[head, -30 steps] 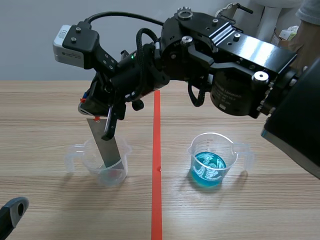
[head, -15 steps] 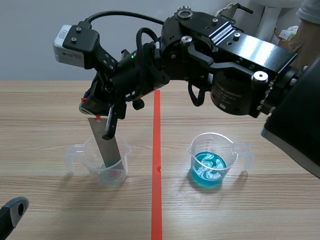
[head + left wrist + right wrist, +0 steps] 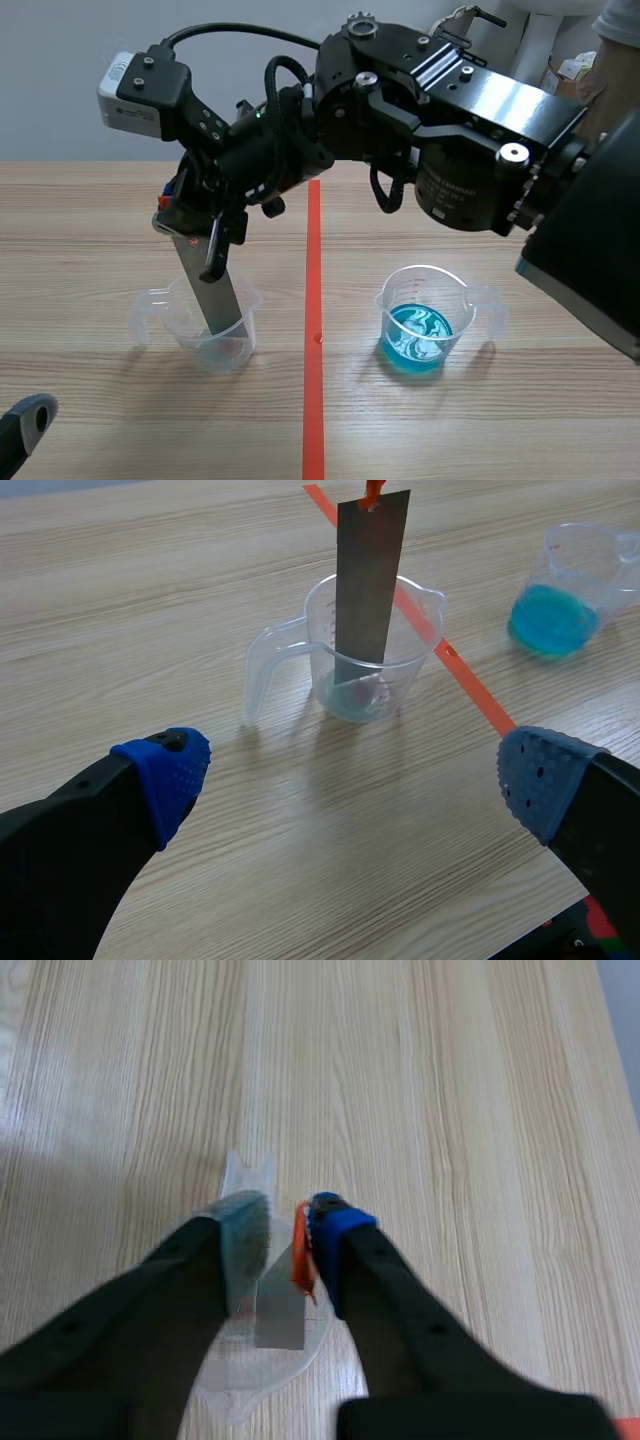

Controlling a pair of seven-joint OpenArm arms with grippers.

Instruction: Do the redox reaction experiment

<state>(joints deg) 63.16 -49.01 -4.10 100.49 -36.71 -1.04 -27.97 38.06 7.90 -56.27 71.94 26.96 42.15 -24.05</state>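
Watching remotely, I saw my right gripper (image 3: 285, 1240) letting go of the top of the metal strip (image 3: 370, 580), its long axis running steeply down, slightly tilted, into the clear beaker (image 3: 225, 345) directly beneath, with the blue-liquid beaker (image 3: 425, 320) well apart across the tape line (image 3: 313, 400), my left gripper (image 3: 350, 775) spread near the clear beaker, and the beaker markings too small to read.

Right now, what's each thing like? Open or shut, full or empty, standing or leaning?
Strip: leaning, lower end inside the clear cup, top end being let go.
Clear cup: upright, the strip standing in it.
Blue cup: upright, partly filled with blue liquid.
Right gripper: opening, letting go of the strip.
Left gripper: open, holding nothing.
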